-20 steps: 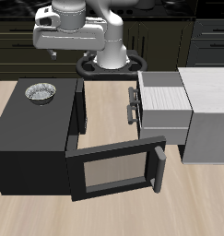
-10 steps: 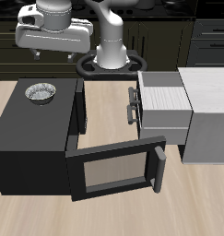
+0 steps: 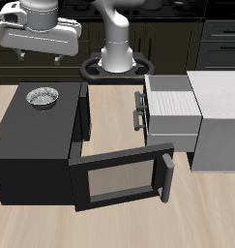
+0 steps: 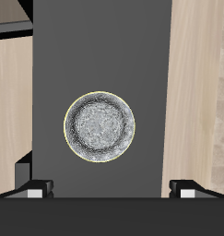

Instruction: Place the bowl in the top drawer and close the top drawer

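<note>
High above the black box cabinet, the jaws hang spread wide and empty. Directly beneath them the small round silvery-grey metal bowl sits on the cabinet's top, well apart from the pulled-out light grey top drawer.

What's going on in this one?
The arm's gripper hangs above the bowl, which sits untouched on top of the black box cabinet. The wrist view looks straight down on the bowl, fingertips spread apart. The top drawer is pulled open and empty, and the dark framed door is swung open.
</note>
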